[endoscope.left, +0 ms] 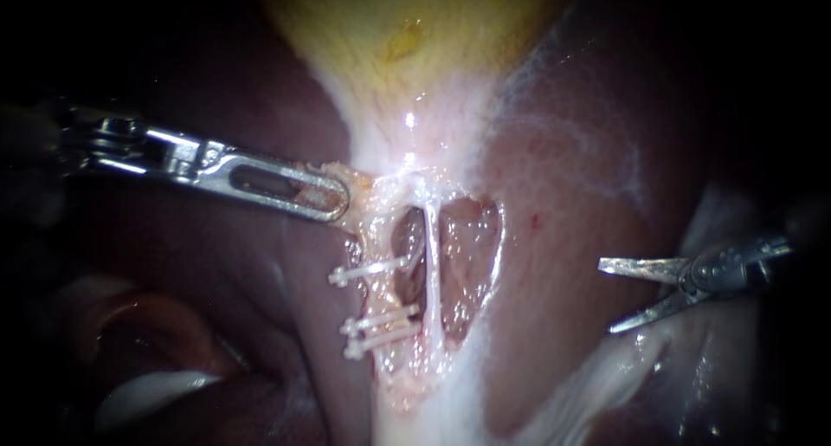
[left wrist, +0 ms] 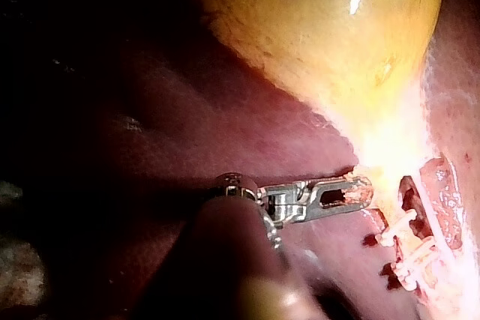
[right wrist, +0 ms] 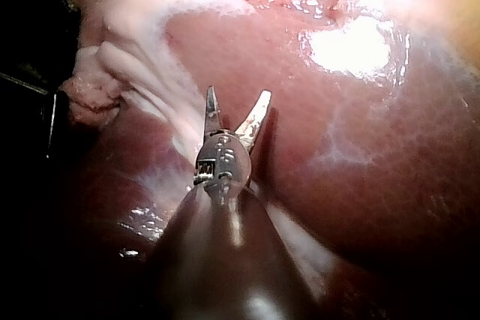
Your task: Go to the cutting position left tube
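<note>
Where a dissected window opens in the pale tissue over the liver [endoscope.left: 563, 203], the left tube [endoscope.left: 385, 294] runs along the window's left edge. It is a pinkish, glistening strand with ragged yellowish tissue clinging to it, crossed by white clips [endoscope.left: 370, 270]. Nearest the camera two clips sit close together. The third lies farther along, with a bare stretch of tube between it and the pair.

The right tube [endoscope.left: 433, 273], thin and white, stands just beside the left one, across the middle of the window. The robot's right instrument [endoscope.left: 608, 297] hangs over the liver well apart from both tubes, its two blades spread wide with nothing between them. The left instrument [endoscope.left: 333, 202] has its jaws clamped on the gallbladder [endoscope.left: 407, 30] at its pale neck, just beyond the left tube's far end.

One of those jaws is hidden under the other, and both shafts fade into darkness. The gallbladder's yellow body is cut off at the far edge.

Counted: two instruments, two tubes, three clips.
</note>
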You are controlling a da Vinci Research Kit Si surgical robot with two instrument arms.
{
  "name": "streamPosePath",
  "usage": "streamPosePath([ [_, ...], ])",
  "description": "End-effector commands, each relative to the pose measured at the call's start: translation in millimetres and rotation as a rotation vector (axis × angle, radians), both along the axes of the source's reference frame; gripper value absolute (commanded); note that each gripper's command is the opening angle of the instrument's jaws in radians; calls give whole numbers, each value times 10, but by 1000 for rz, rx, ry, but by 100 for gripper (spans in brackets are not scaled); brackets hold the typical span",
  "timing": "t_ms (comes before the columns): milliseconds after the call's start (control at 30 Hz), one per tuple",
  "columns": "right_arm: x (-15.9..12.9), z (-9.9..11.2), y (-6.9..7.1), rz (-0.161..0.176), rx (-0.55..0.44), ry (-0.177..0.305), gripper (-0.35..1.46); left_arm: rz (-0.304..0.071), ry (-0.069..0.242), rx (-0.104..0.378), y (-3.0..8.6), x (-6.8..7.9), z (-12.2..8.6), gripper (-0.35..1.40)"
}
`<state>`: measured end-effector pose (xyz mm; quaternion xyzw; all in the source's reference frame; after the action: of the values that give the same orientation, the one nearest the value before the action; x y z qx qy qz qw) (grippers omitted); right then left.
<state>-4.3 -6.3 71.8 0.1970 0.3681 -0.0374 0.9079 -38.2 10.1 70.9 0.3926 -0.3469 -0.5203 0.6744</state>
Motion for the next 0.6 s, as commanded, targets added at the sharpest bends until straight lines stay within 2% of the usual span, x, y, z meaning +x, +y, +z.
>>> streamPosePath([
  [33,0,0,0,0,0,0,138,0,0,0,0,0,0,-35],
  [267,0,-1,0,0,0,0,138,3,-3,3,2,6,-4,-35],
  [400,0,-1,0,0,0,0,138,9,-8,9,5,18,-15,-35],
  [600,0,-1,0,0,0,0,138,-7,0,8,14,34,-37,-35],
])
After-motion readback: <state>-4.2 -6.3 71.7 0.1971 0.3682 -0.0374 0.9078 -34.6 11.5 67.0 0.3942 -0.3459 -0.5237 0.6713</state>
